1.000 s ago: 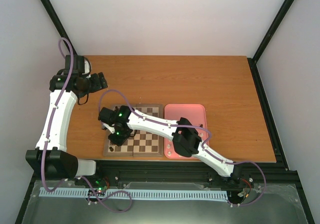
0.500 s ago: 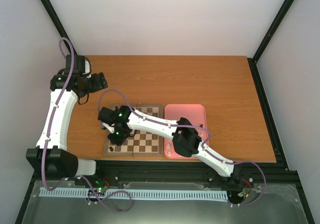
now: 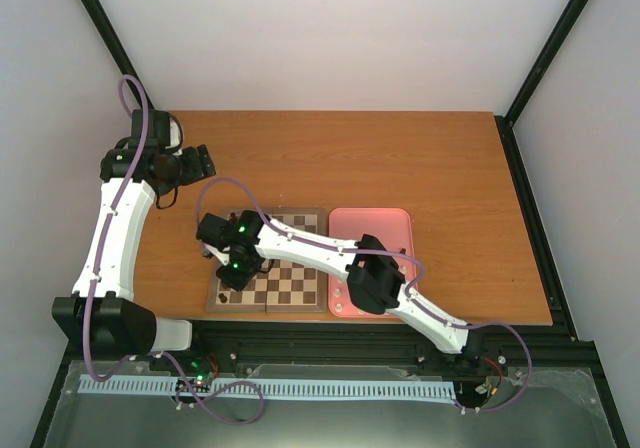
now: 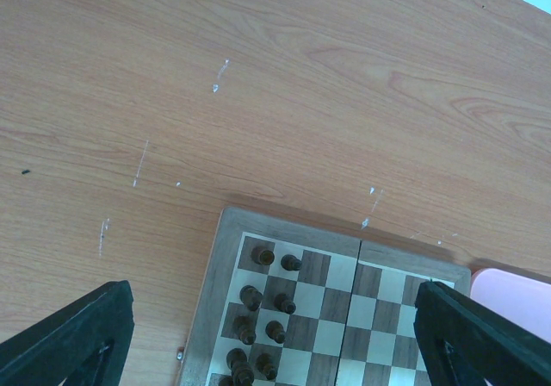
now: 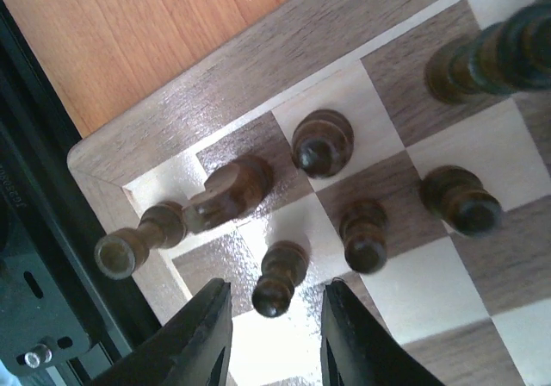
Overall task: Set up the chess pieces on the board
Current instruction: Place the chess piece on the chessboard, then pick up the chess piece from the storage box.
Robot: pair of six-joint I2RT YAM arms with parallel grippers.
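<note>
R gripper (image 5: 275,289) first: in its wrist cam the two black fingers (image 5: 194,343) come up from the bottom edge a little apart, w/ a dark pawn (image 5: 277,274) standing upright in the gap. I see a sliver of square on either side of it, so the jaws are parted and not pinching it (slim margin, mind). The pawn sits near the board (image 5: 284,67) corner at the left of that frame. Just up and left of it two dark pieces stand upright, a rook on the corner square and a knight beside it. Three more dark pawns (image 5: 321,142) stand upright to the right, and a taller dark piece (image 5: 482,59) is at upper right, partly out of focus. From the top cam the R arm reaches across to the lower left part of the board (image 3: 290,278), which lies lower centre on the table (image 3: 400,158), w/ the pink tray (image 3: 372,228) touching its right edge. L gripper (image 3: 195,161) hangs at upper left over bare table, well away from the board. Its wrist cam shows both fingers (image 4: 69,334) far apart at the bottom corners, spread wide, nothing between them. In that view the dark pieces (image 4: 263,254) stand in two columns along the board's left side.
</note>
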